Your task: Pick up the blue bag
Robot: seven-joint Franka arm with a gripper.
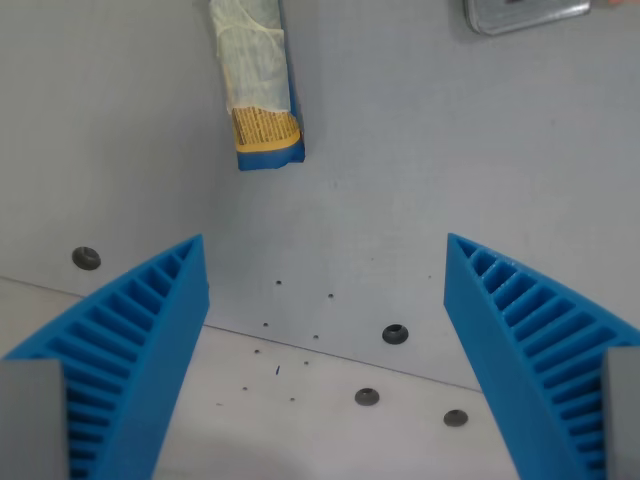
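Observation:
The blue bag (pixel 262 85) lies on the grey table at the top of the wrist view, left of centre. It is long and narrow, with a pale wrapped front, a yellow printed patch and blue edges; its upper end runs out of frame. My gripper (pixel 325 290) is open, its two blue ribbed fingers (pixel 130 350) spread wide at the bottom corners. The bag sits well beyond the fingertips, apart from them, and nothing is between them.
A shiny metal object (pixel 520 14) shows partly at the top right edge. Several dark screw holes (pixel 395 333) dot the grey table, and a seam (pixel 330 350) between two panels crosses below the fingertips.

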